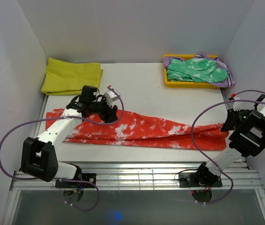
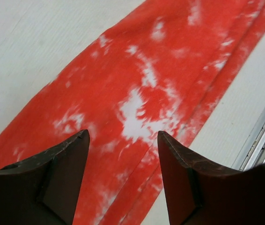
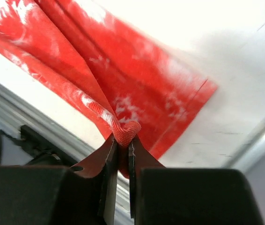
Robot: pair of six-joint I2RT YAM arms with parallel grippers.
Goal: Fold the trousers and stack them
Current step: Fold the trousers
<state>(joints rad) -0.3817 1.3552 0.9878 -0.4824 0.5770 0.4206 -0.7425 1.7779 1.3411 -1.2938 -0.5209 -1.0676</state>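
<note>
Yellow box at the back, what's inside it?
A green garment with white blotches lies in the yellow box, over purple cloth that peeks out at the edges. The box's bottom and anything deeper are covered.

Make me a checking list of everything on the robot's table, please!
Surface: white table, no spills seen.
Job's things: red and white trousers lying long across the table.
Clutter: yellow cloth at the far left; green clothes in a yellow tray at the far right.
Grippers: left hand open over the trousers; right hand shut, pinching the trousers' right end.
Cables: purple cables loop by both arms, crossing the trousers.
Surroundings: white walls; metal rails at the near edge.
</note>
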